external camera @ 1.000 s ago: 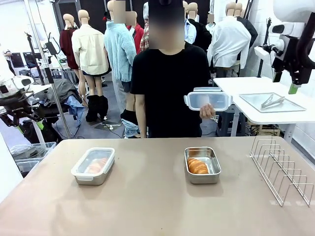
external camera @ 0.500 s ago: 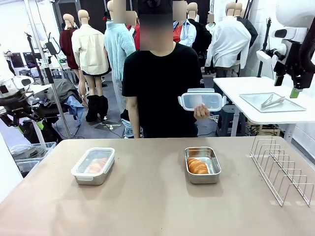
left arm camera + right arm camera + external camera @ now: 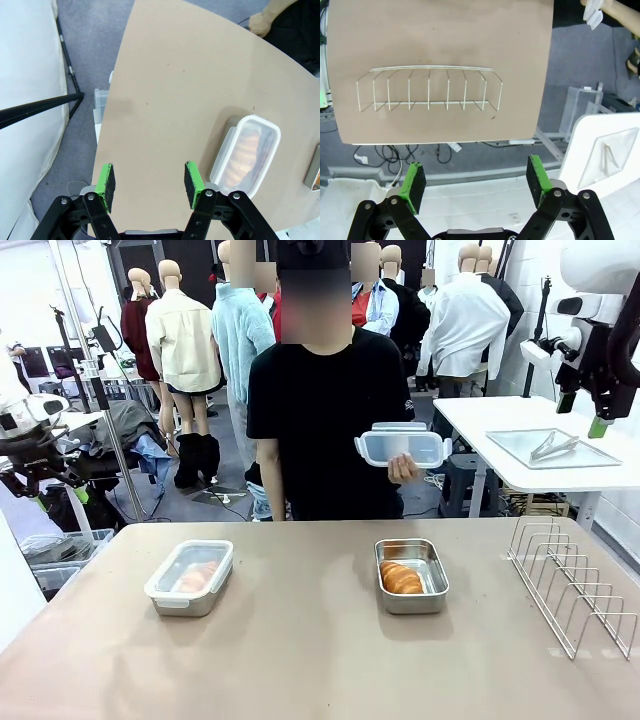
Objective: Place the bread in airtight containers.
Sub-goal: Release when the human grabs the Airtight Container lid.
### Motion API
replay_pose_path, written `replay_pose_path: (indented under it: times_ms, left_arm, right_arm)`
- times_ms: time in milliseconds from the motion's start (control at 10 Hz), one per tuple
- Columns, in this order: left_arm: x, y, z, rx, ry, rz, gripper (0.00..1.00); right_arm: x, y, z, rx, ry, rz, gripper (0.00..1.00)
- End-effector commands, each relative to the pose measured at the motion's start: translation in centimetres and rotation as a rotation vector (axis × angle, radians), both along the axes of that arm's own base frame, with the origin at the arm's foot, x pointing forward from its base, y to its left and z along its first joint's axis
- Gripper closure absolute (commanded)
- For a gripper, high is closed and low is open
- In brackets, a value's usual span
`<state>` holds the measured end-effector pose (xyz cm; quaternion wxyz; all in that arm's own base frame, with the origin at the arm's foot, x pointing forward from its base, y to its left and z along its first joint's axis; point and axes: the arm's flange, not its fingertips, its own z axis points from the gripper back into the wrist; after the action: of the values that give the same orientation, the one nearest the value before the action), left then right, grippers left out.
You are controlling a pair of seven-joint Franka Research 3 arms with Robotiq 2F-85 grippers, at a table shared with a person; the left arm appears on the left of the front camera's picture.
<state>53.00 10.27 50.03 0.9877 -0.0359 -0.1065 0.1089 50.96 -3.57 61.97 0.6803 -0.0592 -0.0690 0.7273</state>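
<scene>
Since the earlier frames the person has lowered the clear lid a little and brought it more to the picture's left; the two tubs on the worktop have not moved. The right arm, high at the right edge, has also shifted slightly.

One roll of bread lies in the open steel tub, right of the middle of the worktop, with no lid on it. It lies toward the left side of this tub, and bare steel shows beside it. The other roll is inside the second tub, left of the middle, under a clear white-rimmed lid that is on it. In the left wrist view this closed tub is seen from above, and the roll shows through the lid.

The person's hand holds the loose lid from below, at chest height, behind the far edge of the worktop and above the open tub.

The left claw hangs low at the left edge, beside the worktop. In its own view the left claw has the green pads apart with nothing between them. The right claw is raised at the right edge, well above the worktop. In its own view the right claw stands wide open and empty, and looks down on the wire rack.

This wire rack stands at the right end of the worktop. Behind it, on a white side table, a flat steel tray carries tongs.
</scene>
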Motion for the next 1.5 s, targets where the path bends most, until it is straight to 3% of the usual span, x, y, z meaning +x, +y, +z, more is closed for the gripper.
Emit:
replay_pose_path:
  times_ms: [0, 1400]
  left_arm:
    - [-0.13, -0.04, 0.21, 0.017, -0.002, 0.010, 0.28]
    - [-0.13, -0.04, 0.21, 0.017, -0.002, 0.010, 0.28]
  right_arm:
    - [0.10, 0.04, 0.02, -0.006, 0.009, -0.002, 0.00]
    - [0.10, 0.04, 0.02, -0.006, 0.009, -0.002, 0.00]
